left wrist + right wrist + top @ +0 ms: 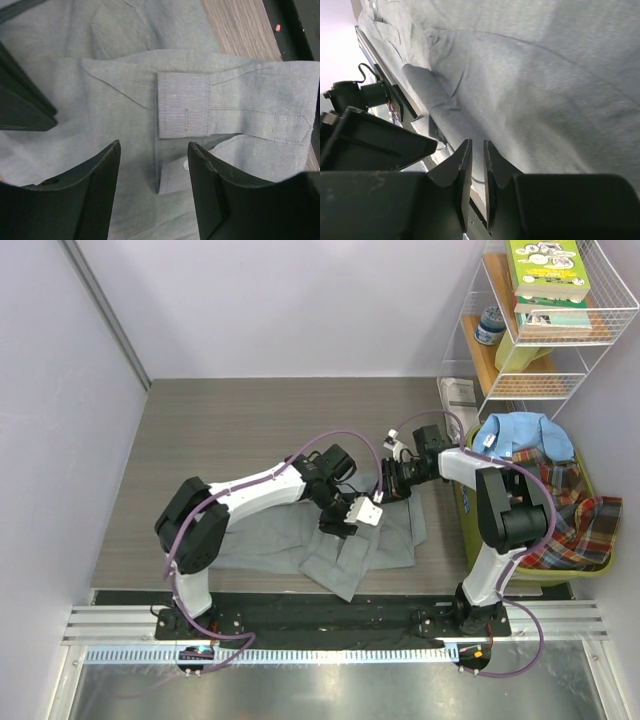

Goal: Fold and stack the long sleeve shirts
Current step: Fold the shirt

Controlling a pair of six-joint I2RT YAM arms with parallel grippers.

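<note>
The grey long sleeve shirt [265, 535] lies spread on the table, with a sleeve folded across its body. In the left wrist view the sleeve cuff [183, 105] lies flat on the shirt. My left gripper [340, 525] hovers open and empty just above the shirt [125, 75], short of the cuff, in its own view [154, 150]. My right gripper [385, 485] is low at the shirt's far right edge. In its own view [477, 145] its jaws stand shut to a narrow slit over the grey cloth [545, 75], with nothing seen clamped. The light blue shirt [520, 435] and the plaid shirt [570, 510] lie in the basket.
A green basket [468, 530] stands at the table's right edge beside the right arm. A white wire shelf [500, 360] with books stands at the back right. Walls close the left and back sides. The table's front edge carries a black rail [330, 615].
</note>
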